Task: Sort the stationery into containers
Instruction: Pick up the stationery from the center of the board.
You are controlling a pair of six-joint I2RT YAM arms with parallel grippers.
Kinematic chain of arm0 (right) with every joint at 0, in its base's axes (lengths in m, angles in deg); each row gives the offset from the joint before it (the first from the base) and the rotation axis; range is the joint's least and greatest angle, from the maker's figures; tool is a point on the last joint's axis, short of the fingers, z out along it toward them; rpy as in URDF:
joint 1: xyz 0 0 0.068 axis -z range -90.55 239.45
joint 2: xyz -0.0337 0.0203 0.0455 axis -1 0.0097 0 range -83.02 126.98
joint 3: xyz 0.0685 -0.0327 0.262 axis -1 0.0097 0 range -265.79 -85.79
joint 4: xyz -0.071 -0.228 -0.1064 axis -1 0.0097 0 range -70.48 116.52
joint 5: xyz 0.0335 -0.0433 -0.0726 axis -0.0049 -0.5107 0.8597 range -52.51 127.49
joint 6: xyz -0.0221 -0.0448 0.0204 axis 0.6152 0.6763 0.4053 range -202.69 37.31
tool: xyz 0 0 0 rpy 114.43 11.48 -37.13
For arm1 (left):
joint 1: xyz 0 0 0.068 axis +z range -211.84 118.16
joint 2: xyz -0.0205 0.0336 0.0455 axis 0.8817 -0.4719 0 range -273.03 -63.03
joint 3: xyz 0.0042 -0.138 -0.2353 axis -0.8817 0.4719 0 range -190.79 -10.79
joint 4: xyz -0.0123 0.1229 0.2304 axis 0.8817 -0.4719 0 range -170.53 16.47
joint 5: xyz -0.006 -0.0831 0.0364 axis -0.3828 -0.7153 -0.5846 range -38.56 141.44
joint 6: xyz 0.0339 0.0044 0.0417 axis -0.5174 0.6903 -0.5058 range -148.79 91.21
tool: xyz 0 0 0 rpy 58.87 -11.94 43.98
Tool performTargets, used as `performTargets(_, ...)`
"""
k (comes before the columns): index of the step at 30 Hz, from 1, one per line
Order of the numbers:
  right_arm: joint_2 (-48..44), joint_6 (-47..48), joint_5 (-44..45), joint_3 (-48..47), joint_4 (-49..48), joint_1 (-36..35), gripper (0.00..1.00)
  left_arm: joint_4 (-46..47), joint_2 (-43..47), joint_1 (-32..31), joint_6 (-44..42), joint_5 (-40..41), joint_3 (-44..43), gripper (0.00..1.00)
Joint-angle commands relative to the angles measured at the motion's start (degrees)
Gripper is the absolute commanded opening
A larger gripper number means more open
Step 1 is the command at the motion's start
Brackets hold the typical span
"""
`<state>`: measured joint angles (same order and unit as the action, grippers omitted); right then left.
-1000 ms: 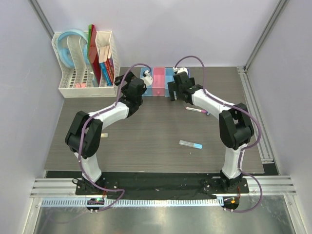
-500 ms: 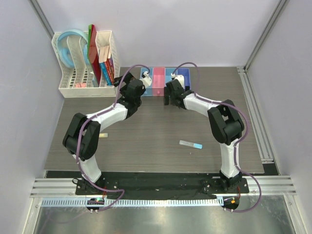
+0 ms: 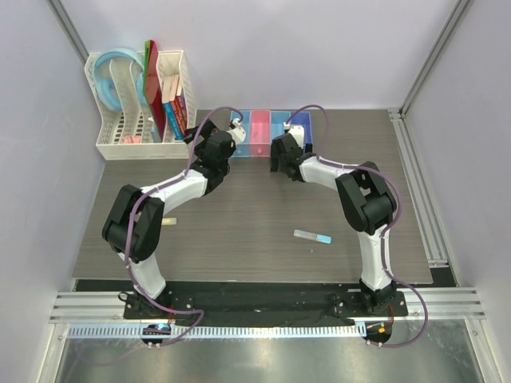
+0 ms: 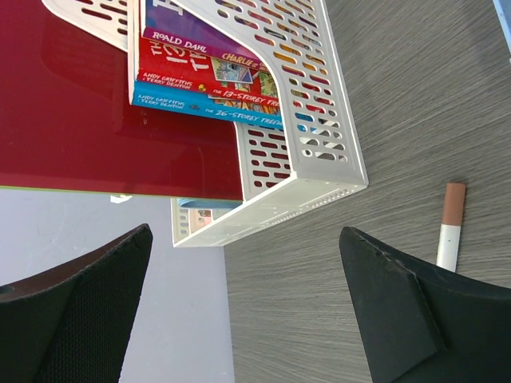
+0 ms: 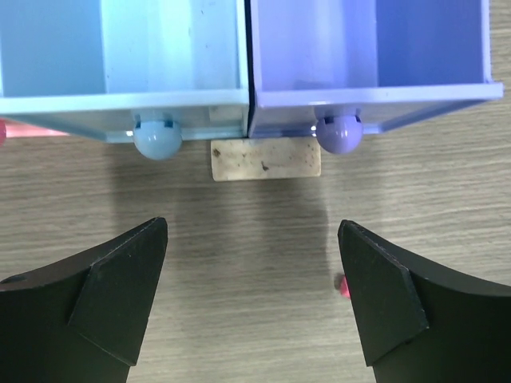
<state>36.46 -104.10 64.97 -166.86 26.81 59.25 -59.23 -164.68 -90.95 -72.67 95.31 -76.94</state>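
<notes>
While both arms reach toward the far edge of the worktop (image 3: 239, 255), a white rack (image 3: 136, 132) with books and folders stands at its far left corner. The row of four bins (image 3: 260, 148) sits at the middle of the far edge. The right arm lies across the worktop in front of the right end of this row and hides what is under it.

A grey stick (image 3: 312, 236) with a light-blue tip lies in the open toward the near right part, well apart from the bins. A pale piece (image 3: 170, 221) lies near the left edge, just beside the elbow of the left arm.

The left tool (image 4: 245, 239) is wide open, with nothing between its fingers; it faces the mesh corner of the rack. On the wood near the rack, not touching it, lies a white stick (image 4: 449, 227) with a brown end. I cannot tell if this is the same as the pale piece.

The right tool (image 5: 252, 227) is also spread wide and grasps nothing. Beyond its fingers a tan piece (image 5: 266, 159) lies flat against the front of the bins, between the two round knobs (image 5: 157, 137) of the light-blue and violet-blue bins. A small red bit (image 5: 343, 285) shows by the right finger; too little is visible to name it.
</notes>
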Motion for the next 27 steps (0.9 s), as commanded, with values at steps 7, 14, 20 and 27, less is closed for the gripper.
performTargets(7,3.48,-1.71,4.33,-1.36,-5.71,0.66,0.93,2.31,1.19,0.36,0.72,-0.55,0.32,1.00)
performTargets(14,5.32,-1.36,4.68,-3.03,-5.80,1.81,0.93,2.31,0.66,0.45,0.81,-0.64,0.06,1.00)
performTargets(20,6.38,-1.00,4.33,-3.91,-5.71,3.12,0.92,2.22,0.31,0.45,0.81,-0.55,0.06,1.00)
performTargets(27,7.34,-0.04,3.37,-4.35,-5.97,3.39,0.88,1.60,0.31,0.36,0.90,-0.37,-0.56,1.00)
